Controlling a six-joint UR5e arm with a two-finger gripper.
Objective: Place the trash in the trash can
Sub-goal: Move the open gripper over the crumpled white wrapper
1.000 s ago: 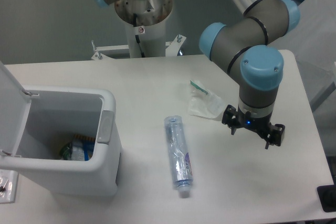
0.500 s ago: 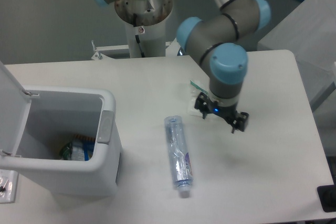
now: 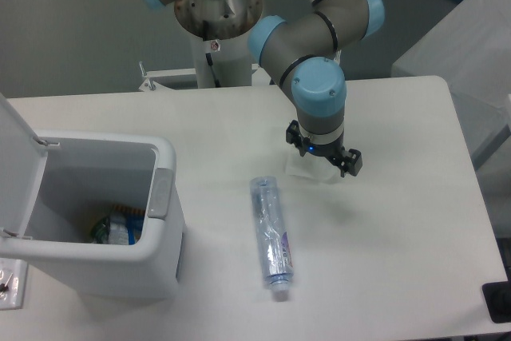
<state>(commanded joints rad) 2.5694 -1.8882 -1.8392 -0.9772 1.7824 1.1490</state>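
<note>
At the left edge of the table stands the trash can, a large white rectangular bin with a rounded rim. Its hinged white lid is raised at the far left, and a grey latch tab sits on the side facing the middle of the table. Inside, at the bottom, lies some colourful packaging, partly hidden by the rim.

Near the middle of the table, closer to the front edge, the long clear plastic bottle lies on its side, well apart from the bin. Its white cap points toward the front edge.

Just beyond the bottle's far end, toward the back edge, the crumpled clear wrapper rests on the table, mostly covered by the arm's wrist; its green strip is not visible. The gripper hangs directly over the wrapper, pointing down. Whether its fingers touch the wrapper cannot be told, but the jaws are spread.

At the back edge, a second, idle arm hangs behind the table.
</note>
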